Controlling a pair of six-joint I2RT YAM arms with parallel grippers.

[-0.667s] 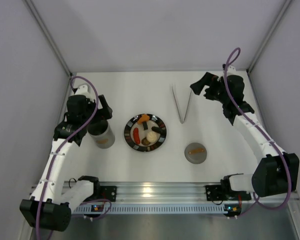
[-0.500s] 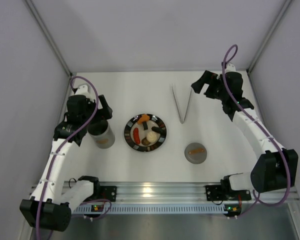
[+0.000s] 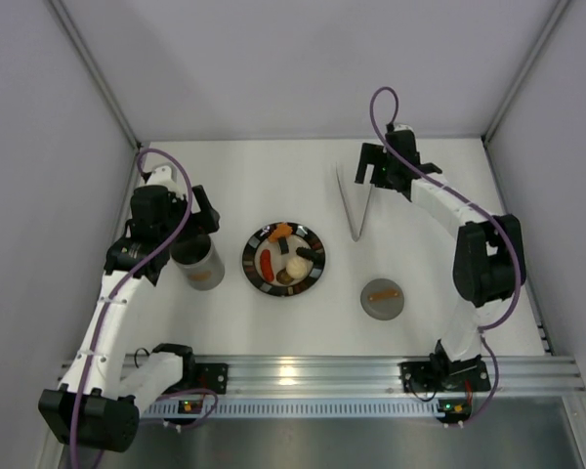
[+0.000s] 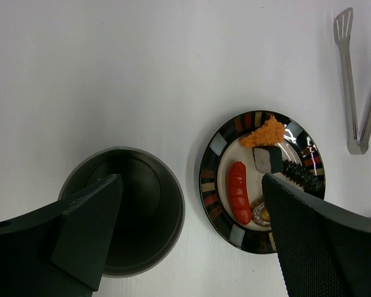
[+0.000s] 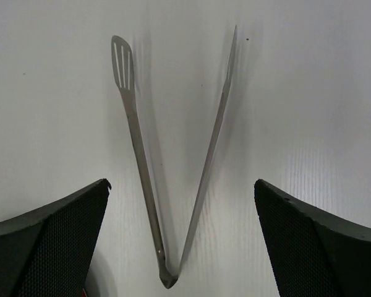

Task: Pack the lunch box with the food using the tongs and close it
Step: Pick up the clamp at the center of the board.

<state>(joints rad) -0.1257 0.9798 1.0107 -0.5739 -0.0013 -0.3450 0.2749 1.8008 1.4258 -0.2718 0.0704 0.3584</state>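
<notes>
Nothing readable here, tbh. No legible lettering, brand or number on the lunch box point(image 3: 199, 266), its lid point(image 3: 382, 301), the tongs point(image 5: 138, 148) or the plate point(image 4: 208, 185). Small boards point(image 3: 188, 405) on the front rail point(image 3: 303, 376): way too tiny to make out any markings.

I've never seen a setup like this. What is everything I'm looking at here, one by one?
lunch box: one, grey metal, open, left of the plate
lid: one, grey with orange-brown handle, lying right of the plate
plate: one, black patterned rim, beige centre, mid table
food: several small pieces, red sausage, orange piece, white lump, dark and brown bits, all on the plate
tongs: one pair, silver, spread in a V, behind the lid
table: one, white
rail: one, silver, near edge
arms: two, white with black joints and purple cables
claws: two, black; left claw open over lunch box and plate, right claw open over the tongs
</notes>
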